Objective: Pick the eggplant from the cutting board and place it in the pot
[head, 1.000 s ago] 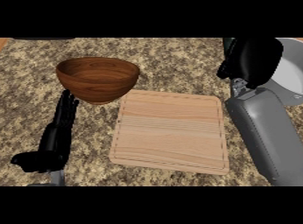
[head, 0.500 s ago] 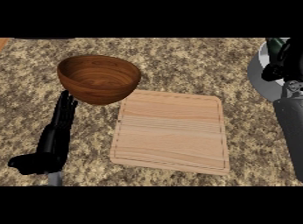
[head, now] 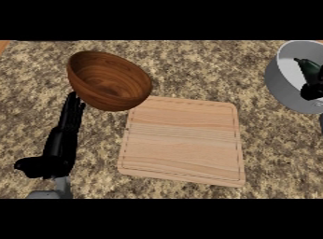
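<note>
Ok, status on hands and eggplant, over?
Left hand open, resting beside wooden bowl. Right hand over pot, grip unclear. Eggplant off cutting board, inside pot. Nothing blocking.

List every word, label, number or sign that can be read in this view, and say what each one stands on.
There are none to read. The wooden bowl, the cutting board, the pot and the counter carry no lettering, brand or number, only wood grain, plain metal and speckled stone. The left hand and right hand are plain black, with no markings.
</note>
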Robot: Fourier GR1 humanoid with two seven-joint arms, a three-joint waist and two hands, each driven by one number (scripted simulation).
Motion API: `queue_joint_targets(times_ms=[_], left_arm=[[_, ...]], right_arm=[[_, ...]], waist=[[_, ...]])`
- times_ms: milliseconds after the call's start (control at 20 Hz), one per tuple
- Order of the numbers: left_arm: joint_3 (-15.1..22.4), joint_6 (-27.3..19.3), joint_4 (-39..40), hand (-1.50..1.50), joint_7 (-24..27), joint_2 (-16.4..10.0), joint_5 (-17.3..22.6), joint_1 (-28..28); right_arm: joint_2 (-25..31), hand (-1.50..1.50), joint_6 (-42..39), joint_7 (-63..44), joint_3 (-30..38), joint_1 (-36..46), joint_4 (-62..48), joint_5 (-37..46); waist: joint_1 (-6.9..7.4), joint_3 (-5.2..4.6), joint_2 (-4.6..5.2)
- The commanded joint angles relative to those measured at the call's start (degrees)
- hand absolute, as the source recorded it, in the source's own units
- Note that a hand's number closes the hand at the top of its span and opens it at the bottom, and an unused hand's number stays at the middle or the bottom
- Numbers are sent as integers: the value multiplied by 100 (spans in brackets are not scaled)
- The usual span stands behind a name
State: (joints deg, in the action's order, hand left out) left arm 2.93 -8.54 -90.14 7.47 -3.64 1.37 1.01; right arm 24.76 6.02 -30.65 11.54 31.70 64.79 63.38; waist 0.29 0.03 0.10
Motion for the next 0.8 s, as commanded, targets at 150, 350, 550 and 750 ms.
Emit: queue_joint_targets(times_ms=[150,350,550,750], left_arm=[[-63,181,-113,0,-160,-115,109,-83],[240,-204,-128,0,-272,205,-244,133],[165,-34,11,0,-89,164,-110,-4],[87,-80,28,0,-28,165,-98,-2]], right_arm=[[264,150,31,485,667,113,-1340,-591],[268,-150,-58,24,806,27,-1951,-478],[93,-150,164,1258,1073,114,-2075,-1228],[-188,-150,1066,2071,1786,-77,-1476,-2071]], waist=[[36,1,12],[49,5,32],[52,6,25],[-50,13,1]])
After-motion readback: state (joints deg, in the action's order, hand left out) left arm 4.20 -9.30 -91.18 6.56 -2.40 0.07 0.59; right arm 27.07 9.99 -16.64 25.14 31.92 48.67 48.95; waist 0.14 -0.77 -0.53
